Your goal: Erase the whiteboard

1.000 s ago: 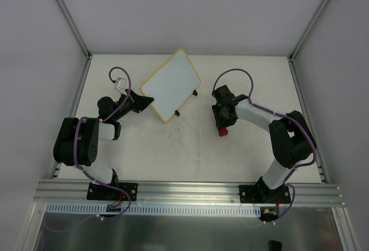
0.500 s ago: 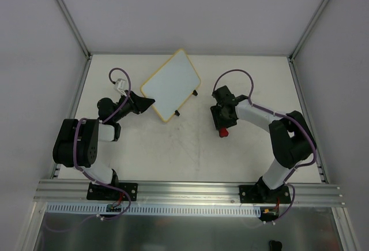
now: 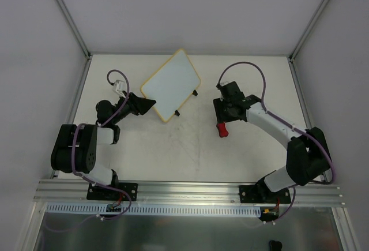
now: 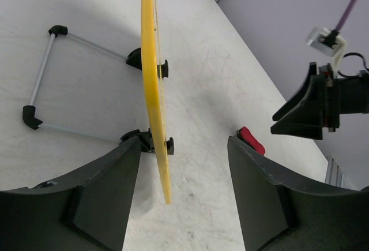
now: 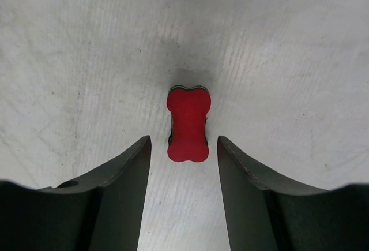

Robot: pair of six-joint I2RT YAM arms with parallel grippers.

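Note:
The whiteboard (image 3: pixel 171 86) stands tilted on its wire stand at the back middle of the table, its white face blank. In the left wrist view it shows edge-on as a yellow strip (image 4: pixel 153 89). My left gripper (image 3: pixel 150 103) is open, its jaws on either side of the board's near edge (image 4: pixel 183 141) and apart from it. A small red bone-shaped eraser (image 3: pixel 221 128) lies flat on the table. My right gripper (image 3: pixel 223 119) is open just above it; the eraser (image 5: pixel 188 124) lies at the tips of the jaws (image 5: pixel 183 140), not gripped.
The board's wire stand with black feet (image 4: pixel 40 78) rests on the table behind the board. The eraser (image 4: pixel 251 140) and the right gripper's body (image 4: pixel 320 104) show across the table in the left wrist view. White walls and a metal frame (image 3: pixel 72 26) enclose the table.
My right arm has swung its elbow out to the right and its gripper is still just above the eraser, which now shows more fully. The left arm has barely moved.

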